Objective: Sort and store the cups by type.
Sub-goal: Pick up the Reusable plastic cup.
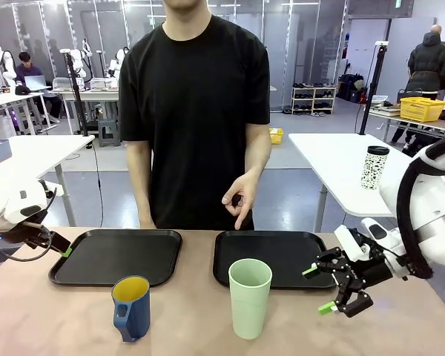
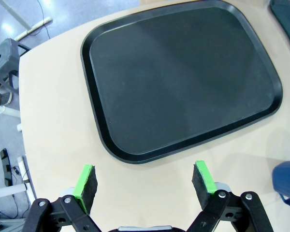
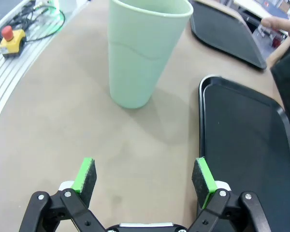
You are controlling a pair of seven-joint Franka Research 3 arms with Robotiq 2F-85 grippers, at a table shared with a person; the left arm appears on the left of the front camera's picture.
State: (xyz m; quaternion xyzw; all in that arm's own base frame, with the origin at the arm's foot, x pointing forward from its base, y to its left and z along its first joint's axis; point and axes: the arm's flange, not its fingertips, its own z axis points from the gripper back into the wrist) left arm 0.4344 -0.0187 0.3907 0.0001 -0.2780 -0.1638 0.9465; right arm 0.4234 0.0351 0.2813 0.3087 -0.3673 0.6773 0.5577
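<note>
Cups unsorted, both trays bare.

Found pale-green tumbler [image 1: 250,297] upright on table [image 1: 193,319], just in front of right tray [image 1: 274,256]; dark-blue mug [image 1: 131,308] upright just in front of left tray [image 1: 117,256]. Logged right gripper [image 1: 319,289] low near tumbler, jaws spread wide and empty, aimed at its side, probably lined up for a side grasp. Logged left gripper [image 2: 145,179] likewise wide open, holding nothing, by left tray's near edge, mug close by. Judged trays set side by side as one per cup type. Noted person's hand [image 1: 241,199] above right tray's far edge, touching nothing.
</note>
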